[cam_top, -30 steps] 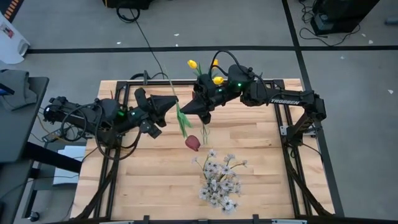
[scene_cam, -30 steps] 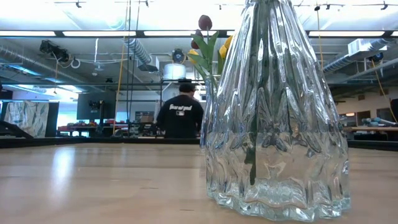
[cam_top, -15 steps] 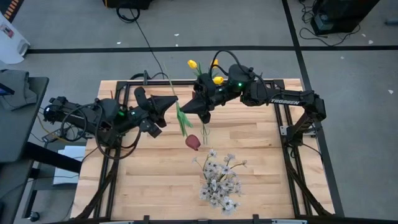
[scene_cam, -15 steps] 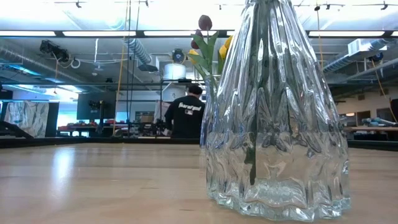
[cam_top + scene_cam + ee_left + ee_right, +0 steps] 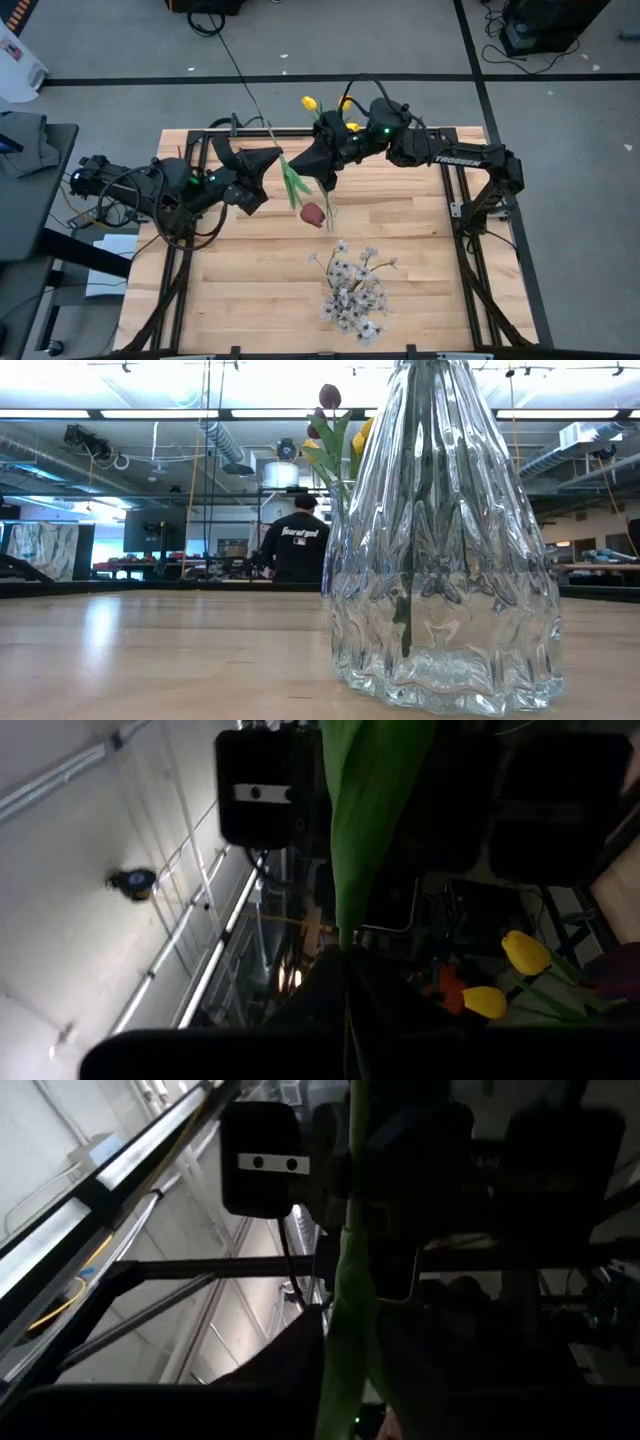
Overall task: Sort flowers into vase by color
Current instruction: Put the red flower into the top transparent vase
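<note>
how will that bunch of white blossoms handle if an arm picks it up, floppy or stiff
Probably floppy: the white blossoms are a loose spray of thin stems fanning out of a clear glass vase. Likely light, and they may snag on one another, since the sprigs overlap.

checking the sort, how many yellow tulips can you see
3: one yellow tulip past the table's far edge, the other two yellow tulips just beside it by the right arm. More may be hidden under the arms.

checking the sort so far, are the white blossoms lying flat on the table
No. In the high view the white blossoms splay out above the tabletop, and the low view shows their stems standing in a clear glass vase.
</note>
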`<act>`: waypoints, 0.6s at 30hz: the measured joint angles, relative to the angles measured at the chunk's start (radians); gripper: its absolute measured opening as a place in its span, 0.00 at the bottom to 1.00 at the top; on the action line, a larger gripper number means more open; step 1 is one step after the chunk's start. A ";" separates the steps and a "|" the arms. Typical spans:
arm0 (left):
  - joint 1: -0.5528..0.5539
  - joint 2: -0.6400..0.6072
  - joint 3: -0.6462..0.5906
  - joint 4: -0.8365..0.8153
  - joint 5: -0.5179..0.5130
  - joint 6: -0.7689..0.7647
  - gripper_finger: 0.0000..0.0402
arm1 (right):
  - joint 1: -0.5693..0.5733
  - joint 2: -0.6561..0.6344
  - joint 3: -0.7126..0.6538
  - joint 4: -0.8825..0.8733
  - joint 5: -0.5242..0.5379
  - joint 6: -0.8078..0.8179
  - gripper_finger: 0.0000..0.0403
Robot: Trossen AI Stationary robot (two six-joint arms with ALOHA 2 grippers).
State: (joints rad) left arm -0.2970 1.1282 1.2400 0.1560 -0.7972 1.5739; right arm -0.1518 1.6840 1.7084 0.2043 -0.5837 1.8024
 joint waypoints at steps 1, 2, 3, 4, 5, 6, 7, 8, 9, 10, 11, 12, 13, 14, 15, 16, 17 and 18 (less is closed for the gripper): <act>0.000 0.000 0.000 0.009 -0.008 -0.007 0.02 | -0.006 0.000 0.000 0.007 0.000 -0.004 0.28; 0.000 0.000 0.000 0.012 -0.018 -0.011 0.02 | -0.011 0.000 0.000 0.014 0.000 -0.009 0.31; 0.000 -0.002 0.000 0.011 -0.024 -0.013 0.02 | -0.018 0.000 0.000 0.022 0.000 -0.017 0.33; 0.000 -0.004 0.000 0.012 -0.032 -0.014 0.02 | -0.024 0.000 0.000 0.033 0.000 -0.022 0.36; 0.000 -0.004 0.000 0.012 -0.045 -0.015 0.02 | -0.030 0.000 0.000 0.042 0.000 -0.024 0.38; 0.000 -0.004 0.000 0.012 -0.053 -0.015 0.02 | -0.036 0.000 0.000 0.050 -0.002 -0.026 0.41; 0.000 -0.004 0.000 0.012 -0.064 -0.016 0.02 | -0.043 0.000 0.000 0.055 -0.008 -0.031 0.43; 0.000 -0.004 0.000 0.011 -0.077 -0.021 0.02 | -0.050 0.000 0.000 0.057 -0.013 -0.042 0.45; 0.000 -0.004 0.000 0.012 -0.084 -0.036 0.02 | -0.058 0.000 0.000 0.056 -0.018 -0.055 0.47; 0.000 -0.004 0.000 0.016 -0.097 -0.056 0.02 | -0.065 0.000 0.000 0.057 -0.027 -0.068 0.49; 0.000 -0.004 0.000 0.019 -0.104 -0.081 0.02 | -0.074 0.000 0.000 0.056 -0.039 -0.080 0.51; 0.000 -0.006 0.000 0.026 -0.110 -0.108 0.02 | -0.085 0.000 0.000 0.057 -0.051 -0.100 0.53; 0.000 -0.008 0.000 0.035 -0.118 -0.135 0.02 | -0.096 0.000 0.000 0.057 -0.067 -0.120 0.54; 0.000 -0.011 0.000 0.039 -0.122 -0.166 0.02 | -0.108 0.000 0.000 0.057 -0.080 -0.139 0.55; 0.000 -0.016 0.000 0.051 -0.124 -0.198 0.02 | -0.122 0.000 0.000 0.059 -0.095 -0.161 0.57; 0.000 -0.021 0.000 0.062 -0.127 -0.237 0.02 | -0.137 -0.001 0.000 0.067 -0.109 -0.185 0.58; 0.000 -0.026 0.000 0.072 -0.132 -0.275 0.02 | -0.151 -0.001 0.000 0.072 -0.119 -0.206 0.58; 0.000 -0.034 0.000 0.078 -0.138 -0.315 0.02 | -0.166 -0.002 0.000 0.077 -0.128 -0.226 0.59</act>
State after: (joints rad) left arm -0.2970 1.0946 1.2404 0.2343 -0.9352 1.2593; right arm -0.3175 1.6817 1.7081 0.2808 -0.7115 1.5761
